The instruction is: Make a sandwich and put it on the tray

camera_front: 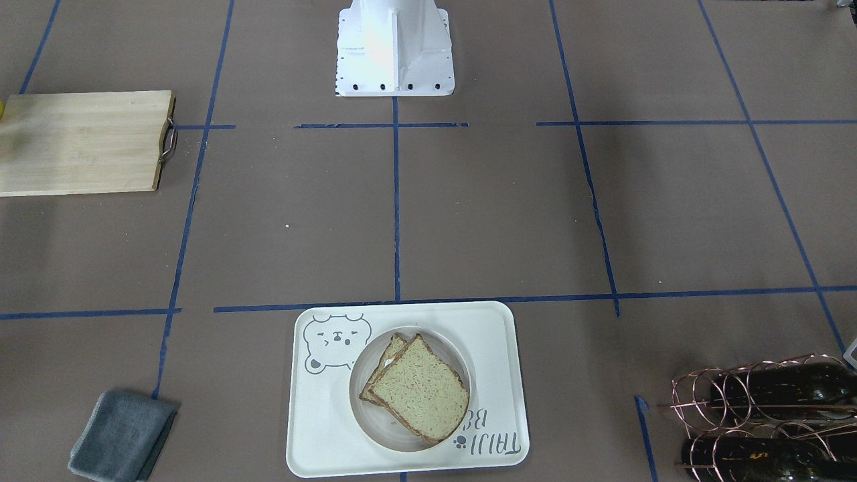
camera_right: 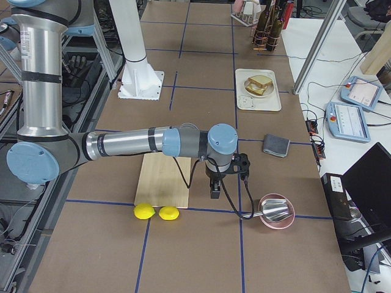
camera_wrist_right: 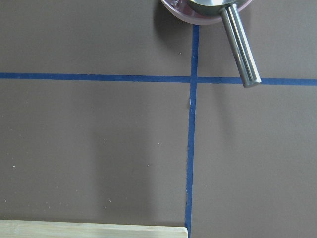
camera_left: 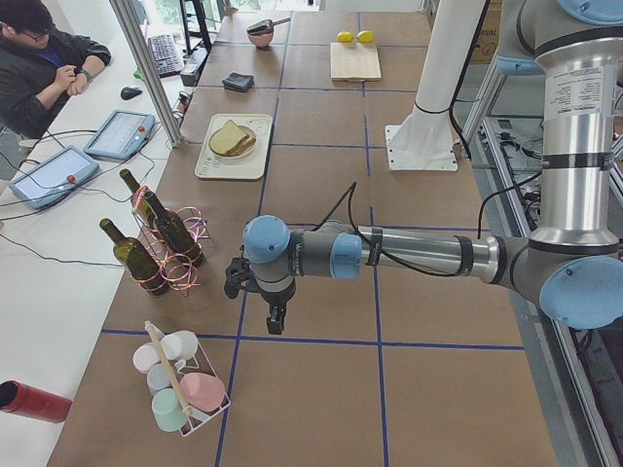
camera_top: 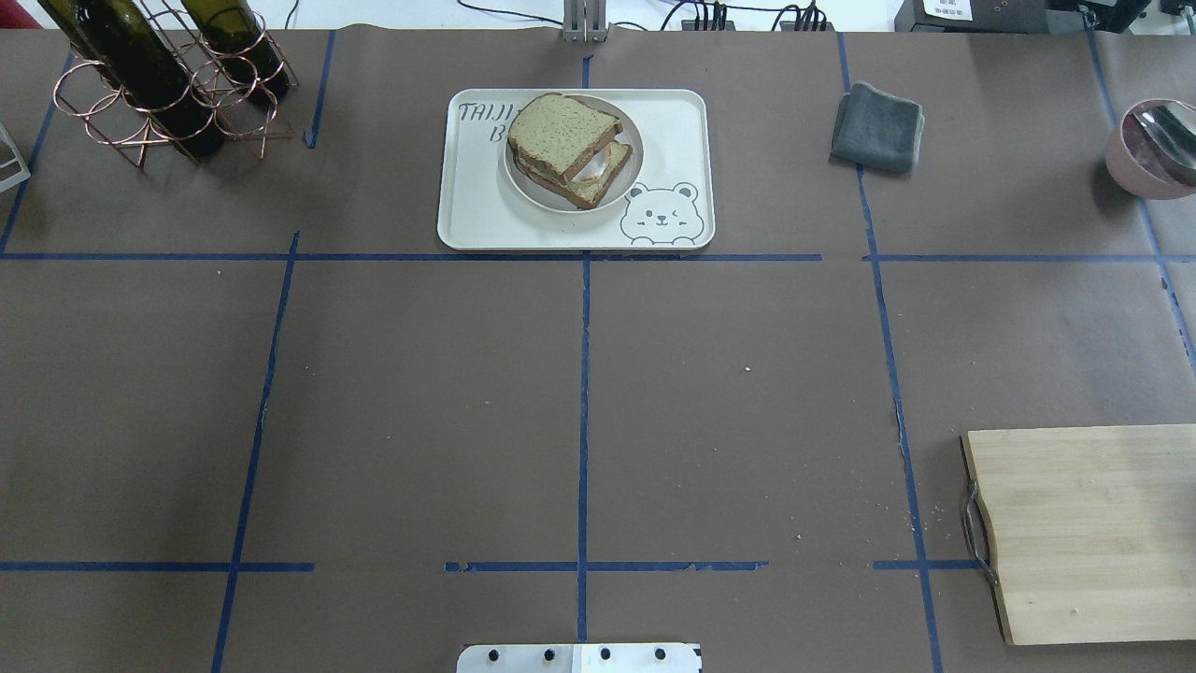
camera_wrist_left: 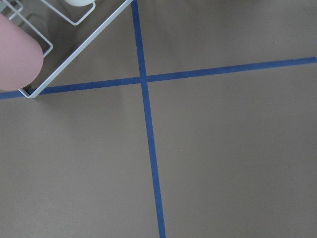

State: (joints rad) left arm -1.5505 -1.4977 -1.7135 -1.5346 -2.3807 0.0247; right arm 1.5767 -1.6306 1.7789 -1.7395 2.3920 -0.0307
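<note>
The sandwich (camera_front: 416, 388) is two tan wholegrain slices with white egg showing between them. It lies on a small round off-white plate (camera_front: 375, 425), which stands on the cream bear-face tray (camera_front: 489, 348) at the table's far middle. In the overhead view the sandwich (camera_top: 568, 148), plate (camera_top: 628, 131) and tray (camera_top: 467, 206) are at top centre. My left gripper (camera_left: 275, 321) hangs over bare table far to the left, near the bottle rack. My right gripper (camera_right: 215, 190) hangs beside the cutting board, far to the right. I cannot tell whether either gripper is open or shut.
A wooden cutting board (camera_top: 1093, 523) lies at the near right, with two lemons (camera_right: 156, 212) beyond its end. A grey cloth (camera_top: 878, 126) lies right of the tray. A pink bowl with a metal ladle (camera_top: 1154, 145) and a copper rack of wine bottles (camera_top: 159, 84) stand at the far corners.
</note>
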